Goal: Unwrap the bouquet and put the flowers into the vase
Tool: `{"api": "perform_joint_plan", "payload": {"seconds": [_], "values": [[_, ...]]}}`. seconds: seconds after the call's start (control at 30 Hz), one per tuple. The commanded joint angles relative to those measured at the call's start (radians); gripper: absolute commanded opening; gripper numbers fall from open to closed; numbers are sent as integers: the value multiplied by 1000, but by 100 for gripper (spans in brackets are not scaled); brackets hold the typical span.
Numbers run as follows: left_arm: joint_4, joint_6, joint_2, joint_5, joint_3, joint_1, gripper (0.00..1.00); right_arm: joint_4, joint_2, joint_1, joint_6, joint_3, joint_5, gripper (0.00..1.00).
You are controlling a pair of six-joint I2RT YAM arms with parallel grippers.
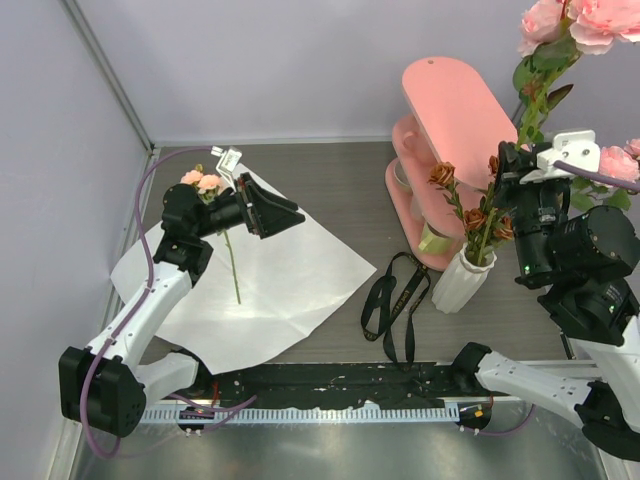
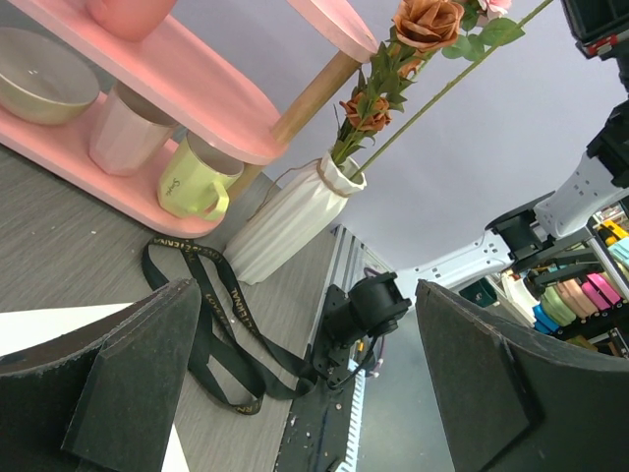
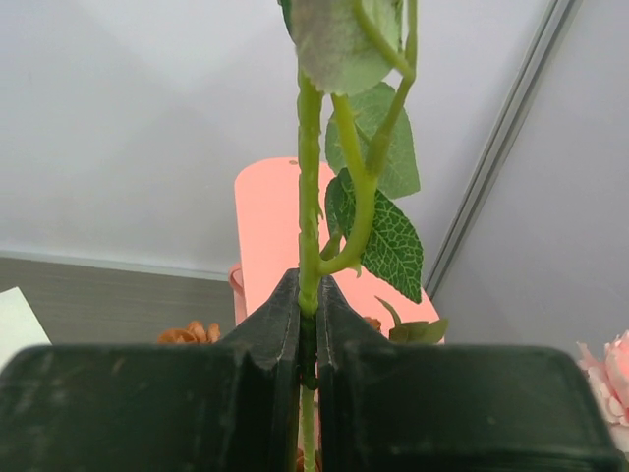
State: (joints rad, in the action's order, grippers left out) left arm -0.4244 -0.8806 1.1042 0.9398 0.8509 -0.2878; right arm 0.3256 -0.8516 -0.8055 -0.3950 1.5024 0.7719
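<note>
Left claw (image 1: pixel 277 213) jaws wide apart, above white paper (image 1: pixel 300 270), left of frame | right claw (image 3: pixel 308 300) clamped on rose stem (image 3: pixel 309 197), right side, over vase (image 1: pixel 463 282) | 1 pink flower (image 1: pixel 205 183) lying on paper

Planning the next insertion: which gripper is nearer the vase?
Right. The right gripper, shut on a rose stem, hangs above the vase; the left gripper, open, is far off over the white paper.
</note>
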Motion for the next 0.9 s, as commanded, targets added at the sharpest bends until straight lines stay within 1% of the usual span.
{"api": "perform_joint_plan", "payload": {"seconds": [0.0, 0.17, 0.4, 0.63, 0.87], "values": [[-13, 9, -10, 17, 45, -4, 95, -103, 54, 0, -10, -88, -37, 1], [-16, 9, -15, 17, 43, -4, 95, -131, 133, 0, 16, -200, -54, 1], [-16, 8, -15, 17, 42, -4, 95, -172, 255, 0, 54, -410, -79, 1], [-17, 9, -15, 16, 39, -8, 95, -204, 361, 0, 74, -547, -66, 1], [-16, 12, -20, 17, 39, -13, 95, -195, 420, 0, 99, -659, -39, 1]]}}
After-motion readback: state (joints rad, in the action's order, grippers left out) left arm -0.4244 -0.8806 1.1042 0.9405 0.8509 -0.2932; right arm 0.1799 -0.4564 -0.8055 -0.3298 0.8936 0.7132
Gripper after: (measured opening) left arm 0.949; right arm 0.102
